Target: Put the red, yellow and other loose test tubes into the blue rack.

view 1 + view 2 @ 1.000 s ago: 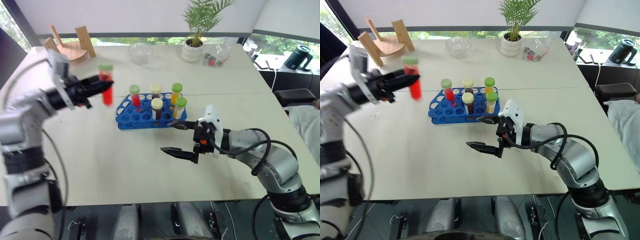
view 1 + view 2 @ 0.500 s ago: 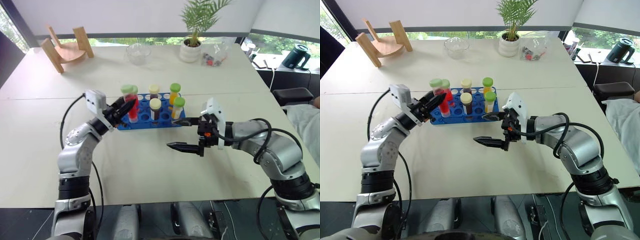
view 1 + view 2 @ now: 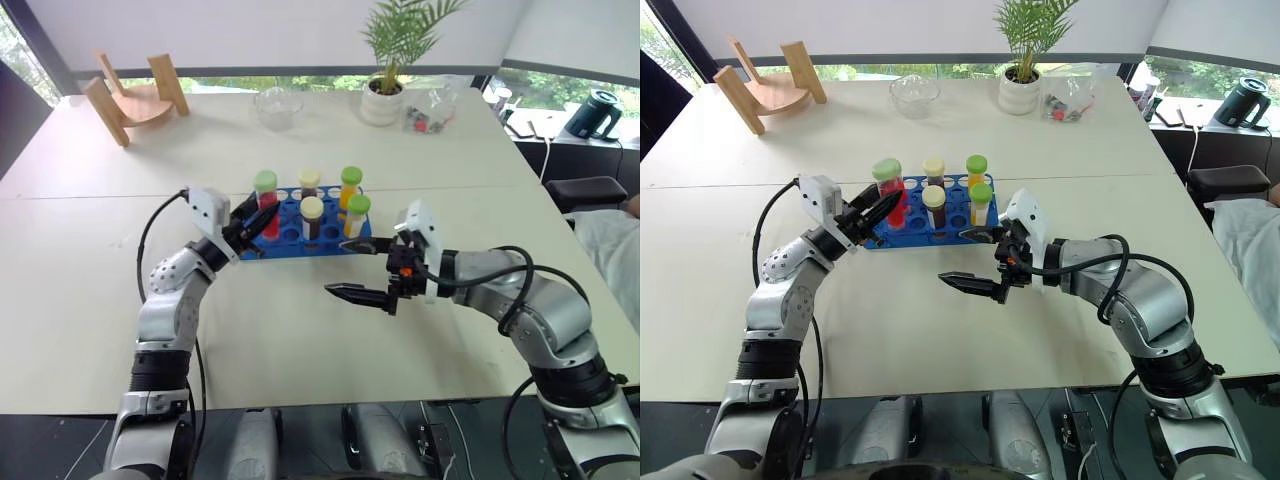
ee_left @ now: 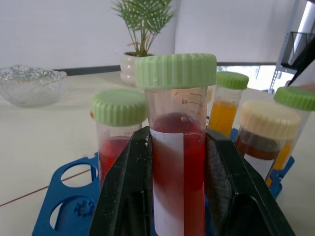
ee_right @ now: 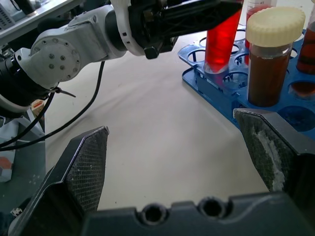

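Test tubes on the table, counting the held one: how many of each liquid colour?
Red tubes: 2
Brown tubes: 2
Orange-yellow tubes: 2
Total: 6

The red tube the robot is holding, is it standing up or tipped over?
Standing up. The red tube is straight between the left fingers, green cap on top, bottom at the blue rack.

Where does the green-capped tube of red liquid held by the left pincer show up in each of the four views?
Left eye view: green-capped red tube over the blue plastic rack's left end.
Right eye view: same spot.
Left wrist view: centre, clamped between the black fingers.
Right wrist view: its red lower part entering a rack hole.
Shared landmark: the cream-capped tube of brown liquid.
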